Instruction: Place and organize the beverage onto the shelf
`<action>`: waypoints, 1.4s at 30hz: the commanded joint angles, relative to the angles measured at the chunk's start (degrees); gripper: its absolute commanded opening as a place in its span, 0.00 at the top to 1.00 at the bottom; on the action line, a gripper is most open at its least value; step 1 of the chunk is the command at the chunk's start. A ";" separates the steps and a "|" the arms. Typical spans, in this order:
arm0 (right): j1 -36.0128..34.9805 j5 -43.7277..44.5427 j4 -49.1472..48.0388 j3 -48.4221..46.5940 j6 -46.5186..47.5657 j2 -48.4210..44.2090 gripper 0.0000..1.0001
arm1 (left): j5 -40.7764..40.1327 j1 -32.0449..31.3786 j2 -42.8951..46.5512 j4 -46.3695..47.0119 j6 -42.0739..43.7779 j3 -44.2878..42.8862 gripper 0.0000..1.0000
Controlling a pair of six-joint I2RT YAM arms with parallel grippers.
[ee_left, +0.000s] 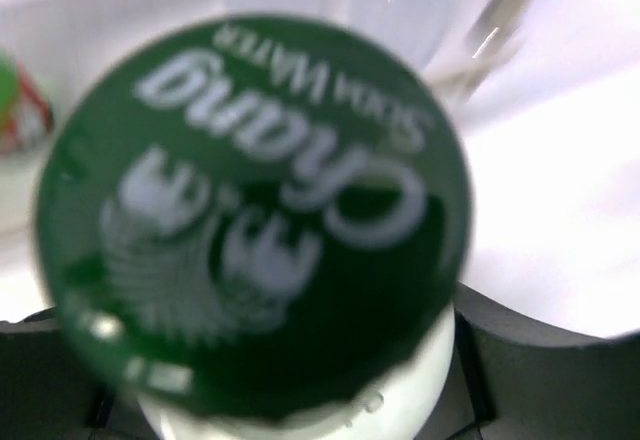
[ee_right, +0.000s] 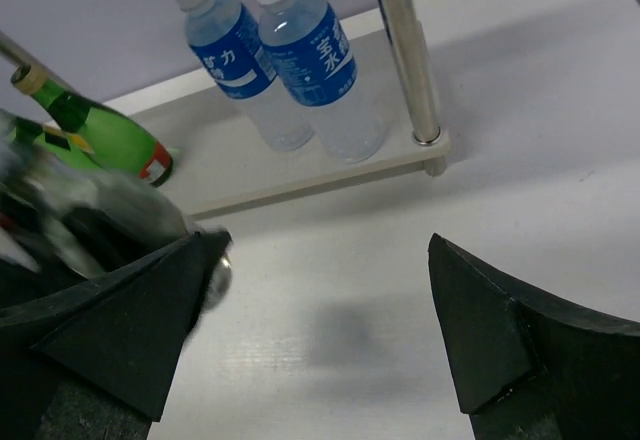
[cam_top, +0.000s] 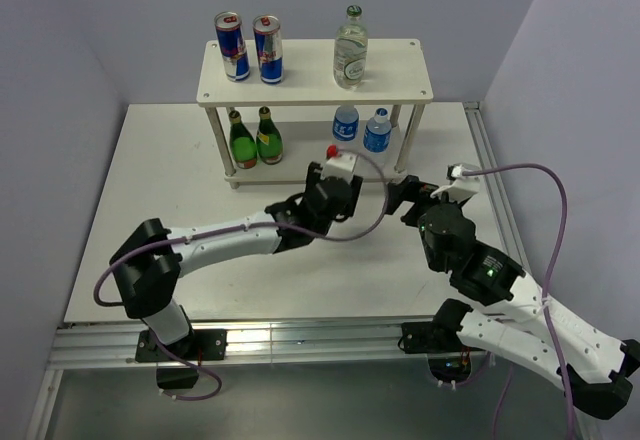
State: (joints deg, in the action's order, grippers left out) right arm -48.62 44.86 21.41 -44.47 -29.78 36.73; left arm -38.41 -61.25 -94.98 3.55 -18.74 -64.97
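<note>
The shelf (cam_top: pixel 310 85) stands at twelve o'clock on the white surface (cam_top: pixel 160 190), two pale matte boards on slim shiny legs. On its top board, two blue-silver-red cans (cam_top: pixel 231 48) stand side by side at the nine o'clock end. A clear bottle (cam_top: pixel 350 50) with a green top stands alone toward three o'clock. On the lower board a pair of green glass bottles (cam_top: pixel 243 142) sits at the nine o'clock end, and two water bottles (cam_top: pixel 346 122) at the three o'clock end.

The right wrist view shows those water bottles (ee_right: pixel 310 65) touching, ribbed clear plastic with blue labels and caps, just beside a polished round leg (ee_right: pixel 405 50). It also shows the right gripper (ee_right: pixel 325 250) with its dark wedge-shaped fingers spread wide, nothing between them.

From overhead the left gripper (cam_top: pixel 335 192) sits at six o'clock of the shelf, its fingers hidden under the wrist. Its own camera is filled by a blurred round green cap (ee_left: pixel 255 210) printed "Chang Soda Water". I cannot tell whether the fingers grip it.
</note>
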 commanded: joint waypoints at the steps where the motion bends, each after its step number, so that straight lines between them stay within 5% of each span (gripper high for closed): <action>1: -0.25 4.88 0.65 0.96 -1.77 -2.19 0.00 | 1.41 0.78 3.58 -7.67 3.09 -19.46 1.00; 9: -0.16 7.61 0.92 2.36 -2.13 -4.38 0.00 | 11.32 5.00 -12.65 -22.52 6.96 -58.10 1.00; 15: -0.16 8.31 0.39 3.69 -2.21 -5.53 0.00 | 16.96 8.69 -21.38 -25.26 8.55 -75.02 1.00; 21: -0.07 7.96 -0.31 4.56 -1.95 -6.58 0.00 | 20.48 11.42 -21.74 -17.28 9.51 -74.33 1.00; 42: 0.02 6.73 -2.51 6.15 -0.98 -7.81 0.01 | 15.83 11.68 -24.19 -10.59 15.93 -77.67 1.00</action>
State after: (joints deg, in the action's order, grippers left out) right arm -48.60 51.16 20.88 -38.96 -31.03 29.65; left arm -19.84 -50.04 -120.64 -19.33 -5.54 -138.56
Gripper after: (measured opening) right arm 0.994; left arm 0.709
